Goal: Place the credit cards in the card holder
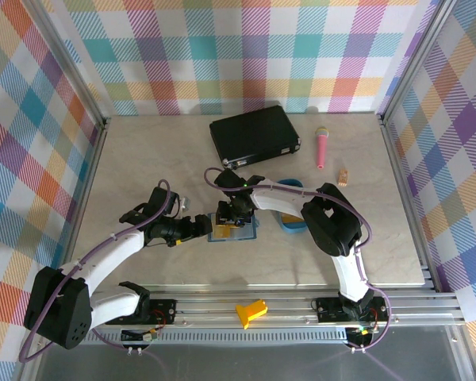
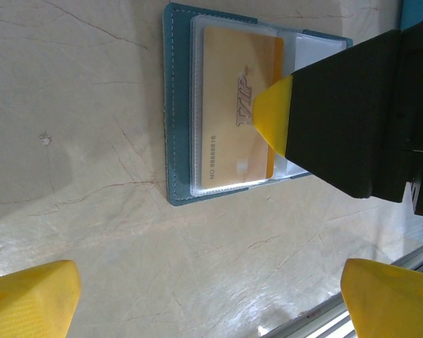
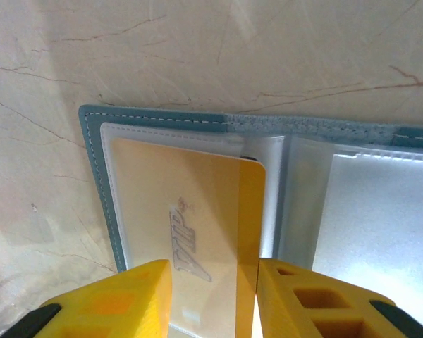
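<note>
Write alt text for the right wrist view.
An orange VIP card lies partly slid into a clear pocket of the open teal card holder, on a pale marbled table. Two yellow fingers of the right gripper sit in the foreground over the card's lower part.

table (image 1: 143, 159) | on it: card holder (image 2: 175, 127), black case (image 1: 254, 133), blue tray (image 1: 292, 228), pink microphone (image 1: 321, 148)
</note>
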